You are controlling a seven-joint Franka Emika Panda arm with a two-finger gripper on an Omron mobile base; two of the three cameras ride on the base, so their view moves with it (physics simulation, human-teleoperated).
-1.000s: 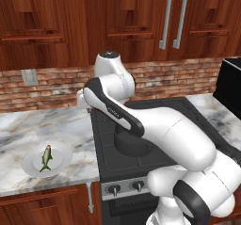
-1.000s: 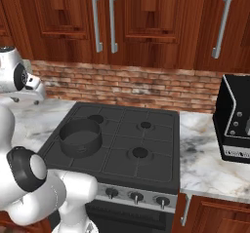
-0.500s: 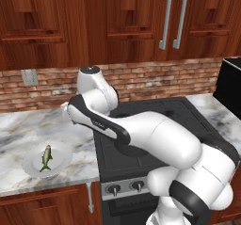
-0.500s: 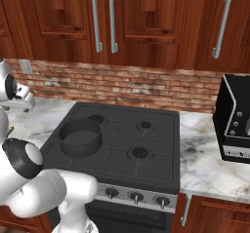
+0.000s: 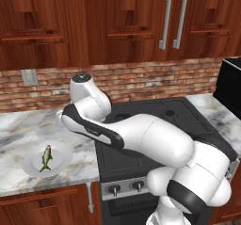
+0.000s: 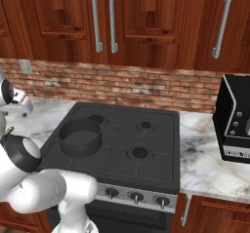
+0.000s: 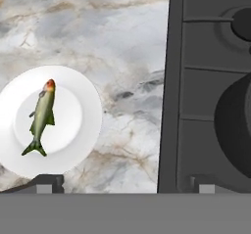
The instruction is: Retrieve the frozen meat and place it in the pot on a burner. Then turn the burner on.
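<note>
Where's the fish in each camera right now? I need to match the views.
Left base view: the fish lies on the white plate, lower left, on the marble counter.
Right base view: only a sliver at the far left edge.
Hand view: left of centre.
Shared landmark: the black cooktop.

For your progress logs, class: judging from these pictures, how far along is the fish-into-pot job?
Done: nothing, though the pot already sits on a burner of the stove. In hand: the hand camera looks down on the fish, which lies untouched on its plate on the counter. Left: grasp the fish, carry it to the pot, turn a knob.
</note>
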